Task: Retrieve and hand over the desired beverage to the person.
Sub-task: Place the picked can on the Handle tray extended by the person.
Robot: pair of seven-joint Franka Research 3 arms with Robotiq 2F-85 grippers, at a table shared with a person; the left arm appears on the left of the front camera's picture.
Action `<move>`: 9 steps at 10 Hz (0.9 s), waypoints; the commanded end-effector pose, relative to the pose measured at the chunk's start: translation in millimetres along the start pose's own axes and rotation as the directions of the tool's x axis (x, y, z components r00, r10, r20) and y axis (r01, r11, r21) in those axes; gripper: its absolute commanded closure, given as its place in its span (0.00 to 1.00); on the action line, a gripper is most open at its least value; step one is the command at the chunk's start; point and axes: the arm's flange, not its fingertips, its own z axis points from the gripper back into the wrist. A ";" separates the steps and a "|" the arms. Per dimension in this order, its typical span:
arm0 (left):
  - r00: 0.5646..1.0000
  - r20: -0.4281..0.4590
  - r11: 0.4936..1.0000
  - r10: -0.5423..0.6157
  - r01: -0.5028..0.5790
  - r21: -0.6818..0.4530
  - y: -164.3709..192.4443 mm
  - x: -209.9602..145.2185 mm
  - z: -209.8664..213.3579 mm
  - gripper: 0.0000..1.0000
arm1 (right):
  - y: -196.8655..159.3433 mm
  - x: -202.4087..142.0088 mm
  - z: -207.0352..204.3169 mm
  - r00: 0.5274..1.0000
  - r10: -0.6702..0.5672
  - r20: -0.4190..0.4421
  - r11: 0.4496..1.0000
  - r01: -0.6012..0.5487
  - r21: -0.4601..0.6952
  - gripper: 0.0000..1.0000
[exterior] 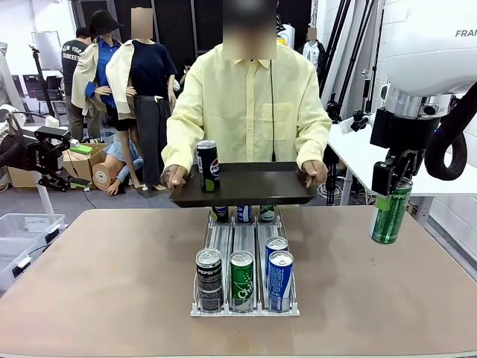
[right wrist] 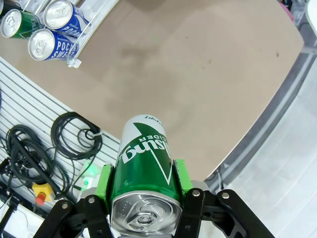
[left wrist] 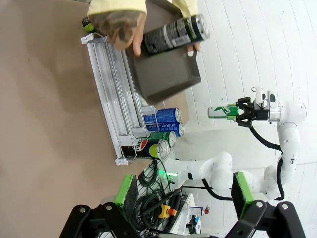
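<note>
Front view: a green metal can (exterior: 391, 211) was held clamped in the right gripper (exterior: 393, 195), hanging above the right edge of the smooth tan table (exterior: 112, 268). A clear plastic three-lane rack (exterior: 245, 306) was seen at mid-table with four cans at its near end: one black, one green, two blue. A flat dark tray (exterior: 246, 185) was held by the person (exterior: 246, 104) in both hands over the rack's far end, with one black can (exterior: 208, 165) upright on it. The green can was well apart from the tray, to its right.

Left wrist view: the left gripper (left wrist: 182, 194) was seen with its green-padded fingers spread wide, nothing between them. The right arm and green can (left wrist: 223, 111) were seen beyond the table edge.

Right wrist view: the cylindrical green can (right wrist: 144, 168) was gripped between green pads (right wrist: 104, 181), its silver lid toward the camera.
</note>
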 end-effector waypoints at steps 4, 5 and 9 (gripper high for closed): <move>1.000 0.001 1.000 -0.001 0.001 0.000 -1.1 0.0 1.1 0.00 | -5.0 26.5 7.7 0.999 0.023 0.040 1.000 -0.024 0.014 0.96; 1.000 0.001 1.000 -0.001 0.001 0.000 -1.1 0.0 1.1 0.00 | -5.7 41.2 12.7 0.998 0.036 0.059 0.999 -0.037 0.012 0.96; 1.000 0.001 1.000 -0.001 0.001 0.000 -1.1 0.0 1.1 0.00 | -11.6 109.5 35.8 0.991 0.132 0.027 0.991 -0.132 -0.001 0.96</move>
